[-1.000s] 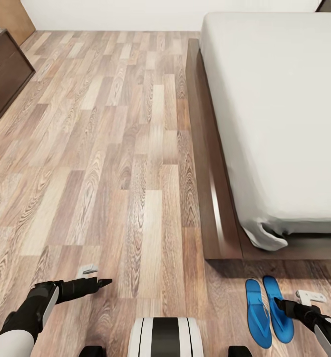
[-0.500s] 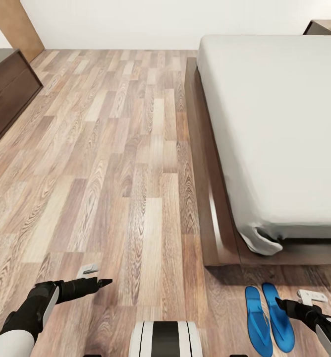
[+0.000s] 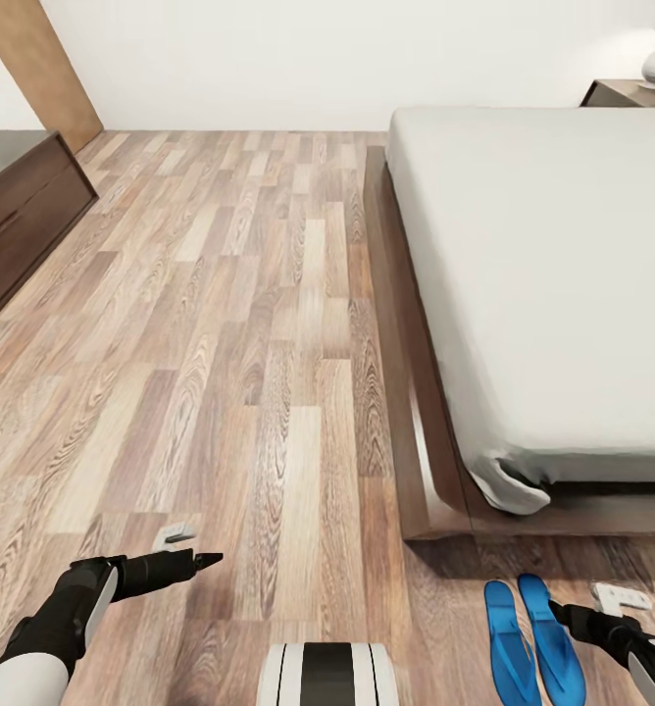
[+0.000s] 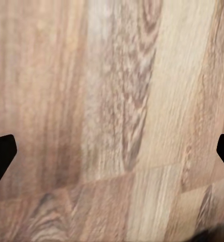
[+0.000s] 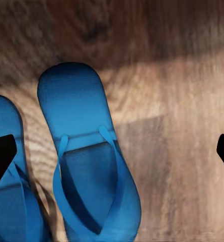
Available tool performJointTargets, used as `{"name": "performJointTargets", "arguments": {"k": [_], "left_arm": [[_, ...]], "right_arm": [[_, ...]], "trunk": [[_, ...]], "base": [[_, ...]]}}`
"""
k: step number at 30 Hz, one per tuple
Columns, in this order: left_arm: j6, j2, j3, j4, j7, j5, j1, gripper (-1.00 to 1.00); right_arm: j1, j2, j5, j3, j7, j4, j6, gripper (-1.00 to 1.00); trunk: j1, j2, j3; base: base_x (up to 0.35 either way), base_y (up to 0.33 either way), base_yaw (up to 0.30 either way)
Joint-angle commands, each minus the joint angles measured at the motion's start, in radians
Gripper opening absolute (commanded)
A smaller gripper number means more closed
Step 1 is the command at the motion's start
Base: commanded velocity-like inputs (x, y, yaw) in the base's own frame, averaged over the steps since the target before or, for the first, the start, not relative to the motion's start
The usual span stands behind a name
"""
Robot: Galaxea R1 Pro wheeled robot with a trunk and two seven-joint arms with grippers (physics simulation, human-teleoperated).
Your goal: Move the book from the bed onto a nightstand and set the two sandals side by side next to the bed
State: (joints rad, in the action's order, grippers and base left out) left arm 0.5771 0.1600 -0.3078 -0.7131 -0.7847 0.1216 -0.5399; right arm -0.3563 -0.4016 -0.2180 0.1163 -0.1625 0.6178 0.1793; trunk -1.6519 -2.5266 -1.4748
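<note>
Hovering over the sandals [image 3: 530,642], right hand [image 5: 112,151] has fingers spread wide, nothing held; both blue sandals lie flat side by side on the wood floor [image 3: 220,324], just off the foot corner of the bed [image 3: 553,284]; left hand [image 4: 112,151] also spread apart, empty, above bare planks, well apart from the sandals; bed frame dark brown, mattress plain pale grey; nightstand [image 3: 629,93] at far side by the white wall; long dark cabinet [image 3: 19,211] on robot's left; book not seen.
</note>
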Motion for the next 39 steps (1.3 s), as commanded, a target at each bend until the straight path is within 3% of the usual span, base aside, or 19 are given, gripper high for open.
{"name": "performJointTargets", "arguments": {"k": [1, 7, 10, 12, 14, 15, 20, 22, 26, 39], "left_arm": [[0.005, -0.002, -0.005, 0.0, -0.009, 0.01, 0.0, 1.0], [-0.029, 0.0, -0.009, 0.077, -0.003, 0.012, 0.008, 1.0], [-0.167, 0.008, -0.023, 0.227, 0.018, 0.012, 0.01, 1.0], [-0.224, 0.009, -0.031, 0.277, 0.033, 0.012, 0.01, 1.0], [-0.329, 0.011, -0.051, 0.375, 0.098, 0.013, 0.011, 1.0], [-0.344, 0.01, -0.054, 0.396, 0.121, 0.013, 0.011, 1.0], [-0.382, 0.006, -0.058, 0.458, 0.18, 0.013, 0.011, 1.0], [-0.418, 0.002, -0.057, 0.474, 0.191, 0.013, 0.012, 1.0], [-0.441, 0.0, -0.058, 0.493, 0.211, 0.013, 0.012, 1.0], [-0.471, -0.012, -0.059, 0.503, 0.223, 0.013, 0.012, 1.0]], "right_arm": [[0.0, 0.0, -0.007, 0.003, -0.005, -0.019, 0.005, 1.0], [0.0, 0.0, -0.007, 0.003, -0.005, -0.122, -0.002, 1.0], [0.0, 0.0, -0.007, 0.003, -0.004, -0.152, -0.003, 1.0], [0.0, 0.0, -0.007, 0.003, -0.004, -0.164, -0.004, 1.0], [0.0, 0.001, -0.007, 0.003, -0.003, -0.203, -0.004, 1.0], [0.0, 0.001, -0.007, 0.003, -0.003, -0.219, -0.004, 1.0], [0.0, 0.003, -0.008, 0.003, -0.002, -0.297, -0.012, 1.0], [0.0, 0.006, -0.008, 0.003, -0.002, -0.31, -0.082, 1.0], [0.0, 0.008, -0.009, 0.003, -0.001, -0.316, -0.14, 1.0], [0.0, 0.009, -0.009, 0.003, 0.002, -0.319, -0.164, 1.0]], "trunk": [[0.001, 0.0, 0.003], [0.003, 0.001, 0.027], [0.005, 0.002, 0.038], [0.006, 0.003, 0.046], [0.006, 0.003, 0.054], [0.007, 0.003, 0.058], [0.009, 0.004, 0.077], [0.01, 0.005, 0.085], [0.012, 0.006, 0.1], [0.018, 0.009, 0.15]], "base": [[0.0, 0.0, 0.0], [0.0, 0.0, 0.0], [0.0, 0.0, 0.0], [0.0, 0.0, 0.0], [0.0, 0.0, 0.0], [0.0, 0.0, 0.0], [0.0, 0.0, 0.0], [0.0, 0.0, 0.0], [0.0, 0.0, 0.0], [0.0, 0.0, 0.0]]}}
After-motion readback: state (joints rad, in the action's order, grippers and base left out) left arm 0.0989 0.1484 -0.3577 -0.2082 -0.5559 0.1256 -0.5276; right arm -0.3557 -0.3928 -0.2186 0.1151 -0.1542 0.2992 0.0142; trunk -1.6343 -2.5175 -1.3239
